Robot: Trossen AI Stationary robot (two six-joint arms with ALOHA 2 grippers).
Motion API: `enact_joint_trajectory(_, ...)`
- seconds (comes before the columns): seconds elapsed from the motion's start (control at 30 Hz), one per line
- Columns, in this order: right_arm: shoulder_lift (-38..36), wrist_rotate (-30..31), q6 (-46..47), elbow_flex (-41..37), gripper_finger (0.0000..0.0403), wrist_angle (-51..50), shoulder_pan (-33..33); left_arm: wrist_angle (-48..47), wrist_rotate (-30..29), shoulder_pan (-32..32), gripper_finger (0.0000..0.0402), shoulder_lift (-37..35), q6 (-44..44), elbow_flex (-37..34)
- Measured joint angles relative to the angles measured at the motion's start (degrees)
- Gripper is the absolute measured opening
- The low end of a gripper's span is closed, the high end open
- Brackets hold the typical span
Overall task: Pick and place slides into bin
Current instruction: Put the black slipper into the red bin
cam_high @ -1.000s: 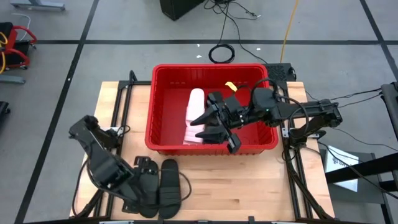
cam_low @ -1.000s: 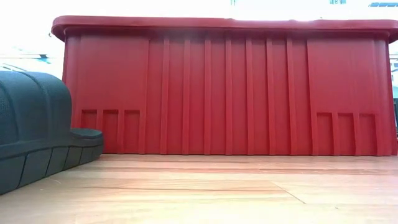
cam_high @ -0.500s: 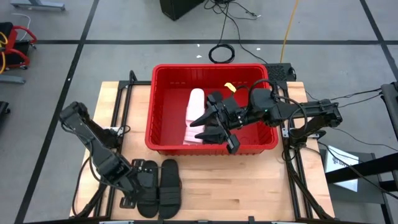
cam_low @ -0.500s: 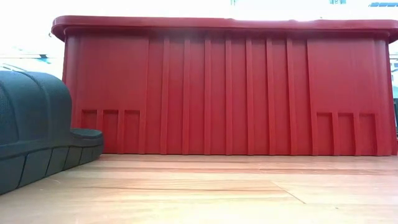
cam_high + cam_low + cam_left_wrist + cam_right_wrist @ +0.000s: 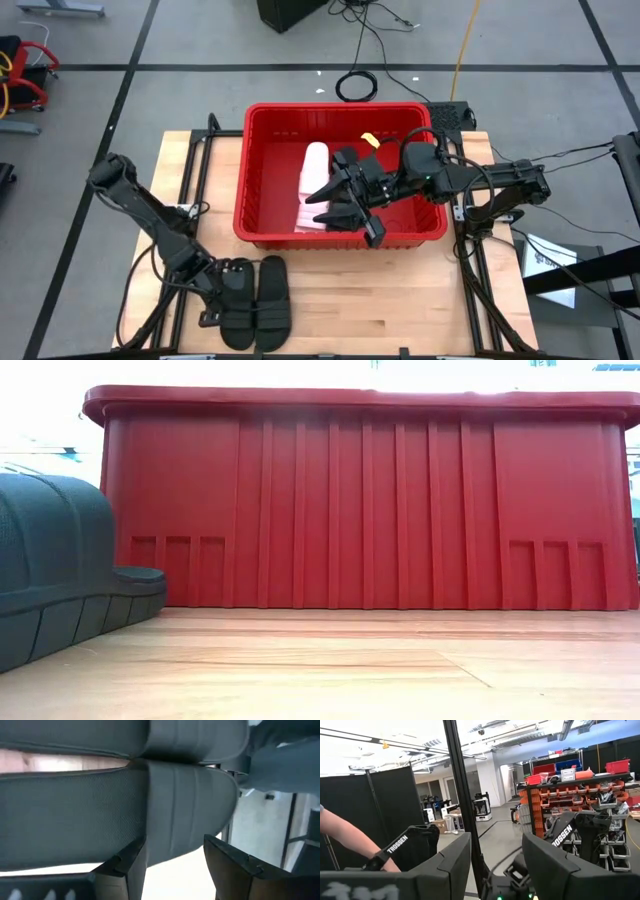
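Wooden table (image 5: 400, 300), concrete floor around it: left arm low at front-left, right arm over the bin.
Left gripper (image 5: 222, 300) fingers spread, down on two black ribbed-strap slide sandals (image 5: 258, 303) lying side by side at the front edge. Large red perforated plastic bin (image 5: 262, 170) mid-table holds a pale pink slide (image 5: 313, 165); right gripper (image 5: 338, 203) hangs above it, fingers spread, empty.

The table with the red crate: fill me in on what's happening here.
Slides are being loaded into the red bin. The left gripper is down at the pair of black slides on the table's front left, fingers open around one. The right gripper hovers open over the bin, where a pale slide already lies.
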Motion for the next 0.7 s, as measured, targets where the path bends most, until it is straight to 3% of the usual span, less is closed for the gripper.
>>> enact_joint_trajectory(0.4, 0.0, 0.07, 0.08, 0.0, 0.0167, 0.0, 0.0, 20.72, 3.45, 0.4, 0.0186, 0.02, -4.51, -10.35)
enact_joint_trajectory(0.57, 0.0, 0.12, 0.1, 0.0, 0.0167, 0.0, 0.0, 21.82, 4.19, 0.38, 0.0182, 0.07, -5.5, -11.65)
enact_joint_trajectory(0.7, 0.0, 0.16, 0.09, 0.0, 0.0167, 0.0, -0.01, 21.87, 3.97, 0.49, 0.014, 0.07, -4.57, -11.65)
